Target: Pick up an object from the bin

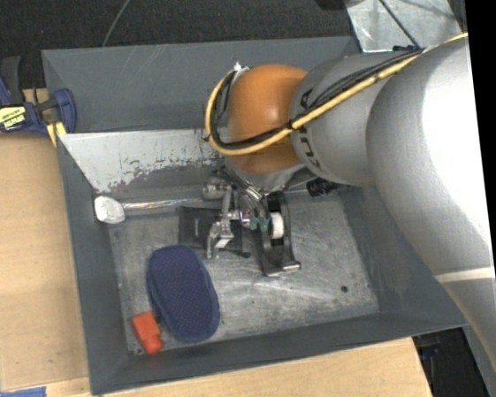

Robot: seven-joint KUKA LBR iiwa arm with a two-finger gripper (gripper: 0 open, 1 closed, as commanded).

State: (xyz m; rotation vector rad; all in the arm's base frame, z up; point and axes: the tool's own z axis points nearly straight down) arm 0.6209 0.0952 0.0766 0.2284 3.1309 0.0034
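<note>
Black flat thing (195,227): lies near the middle of the bin (99,308), partly under the gripper.
Gripper (248,238): low over the bin floor, at the black thing's right edge; whether apart or together cannot be told.
Blue oval pad (183,294): front left, just beside the black thing.
Orange block (146,332): front left corner, touching the pad.
White lump (109,209): back left, well apart from the gripper.

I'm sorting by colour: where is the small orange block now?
The orange block sits in the lower-left corner of the bin in the camera view, beside the dark blue oval pad.
</note>
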